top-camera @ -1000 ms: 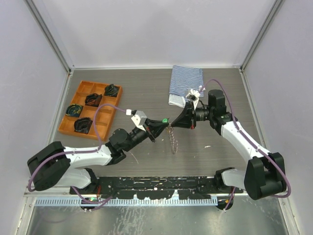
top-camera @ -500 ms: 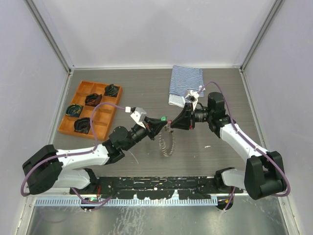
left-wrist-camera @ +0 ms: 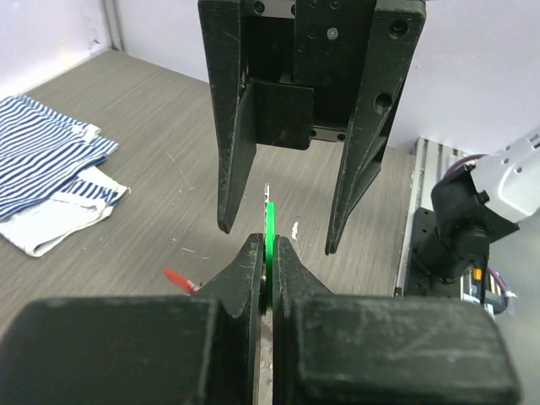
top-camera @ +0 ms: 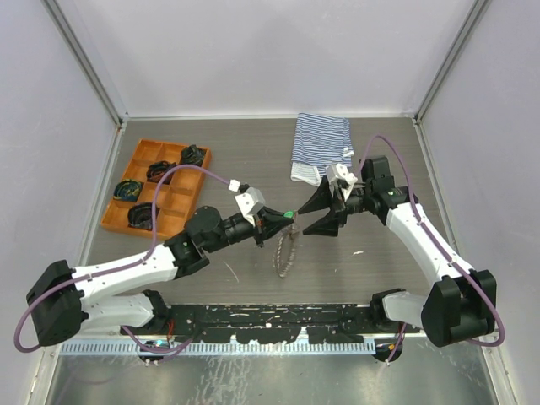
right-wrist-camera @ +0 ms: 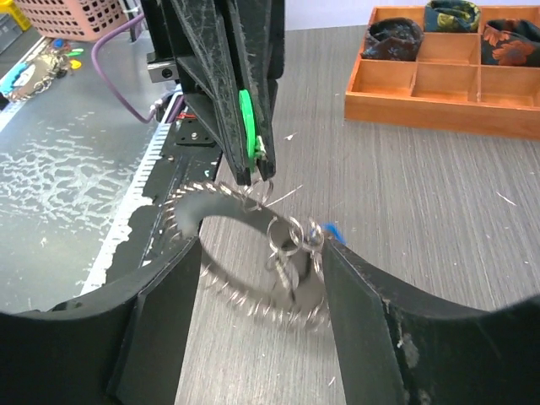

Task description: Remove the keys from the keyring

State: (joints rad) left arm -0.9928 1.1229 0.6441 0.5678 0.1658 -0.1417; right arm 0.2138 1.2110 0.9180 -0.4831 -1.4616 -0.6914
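Note:
My left gripper (top-camera: pixel 289 218) is shut on a green key (top-camera: pixel 289 213), held edge-on between its fingertips (left-wrist-camera: pixel 253 253). From that key hang the small metal rings of the keyring (right-wrist-camera: pixel 291 236). The braided chain (top-camera: pixel 284 251) dangles below them in a blurred loop (right-wrist-camera: pixel 253 299). A blue key (right-wrist-camera: pixel 334 229) shows beside the rings. My right gripper (top-camera: pixel 323 212) faces the left one from the right. It is open, with its fingers (right-wrist-camera: pixel 371 329) on either side of the rings and nothing held. A red key (left-wrist-camera: pixel 177 278) hangs from the keyring.
An orange tray (top-camera: pixel 173 215) with dark bundles in some of its compartments sits at the left of the table. A blue-white striped cloth (top-camera: pixel 321 143) lies at the back, right of centre. Grey walls close off three sides.
The right gripper has opened, let go of the keyring and drawn back a little to the right. The left arm has stayed about in place with the green key, and the chain swings under it.

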